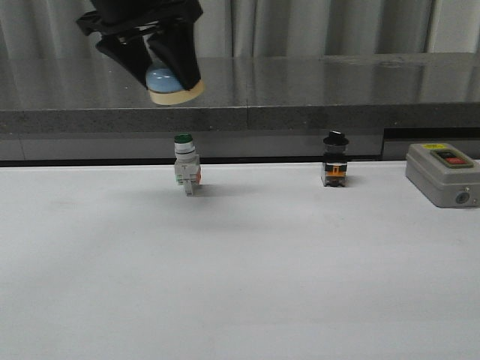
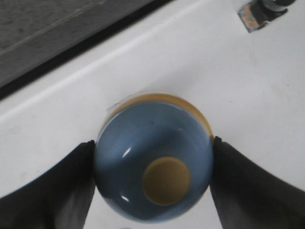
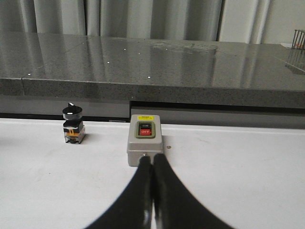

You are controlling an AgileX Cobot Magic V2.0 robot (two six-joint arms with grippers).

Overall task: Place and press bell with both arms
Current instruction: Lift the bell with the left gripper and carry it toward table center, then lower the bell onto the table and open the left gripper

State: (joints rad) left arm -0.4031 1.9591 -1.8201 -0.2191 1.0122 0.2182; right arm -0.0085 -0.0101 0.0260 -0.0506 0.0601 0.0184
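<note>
1. One arm carries the load: the left gripper [image 1: 166, 71], high at the left of the front view, is clenched on the bell [image 1: 172, 82], one finger against each side of the blue dome. The bell hangs well above the white table [image 1: 240, 285], touching nothing else.
2. In the left wrist view the bell [image 2: 153, 160] shows its cream button [image 2: 166, 181] facing the camera and its cream base turned toward the table, so it looks upright, or nearly so. I judge the placing move goes down and about as far to the right.
3. Below and slightly right of the bell stands the green-capped switch [image 1: 186, 171], near the table's back edge. A careless descent could clip it.
4. Further right are the black-knobbed switch [image 1: 334, 160] and the grey box [image 1: 441, 174], both well apart from the bell.
5. The right gripper [image 3: 152, 164] is out of the front view. Its own camera shows the fingers pressed together on nothing, tips just before the grey box, far from the bell. It must travel left to press.
</note>
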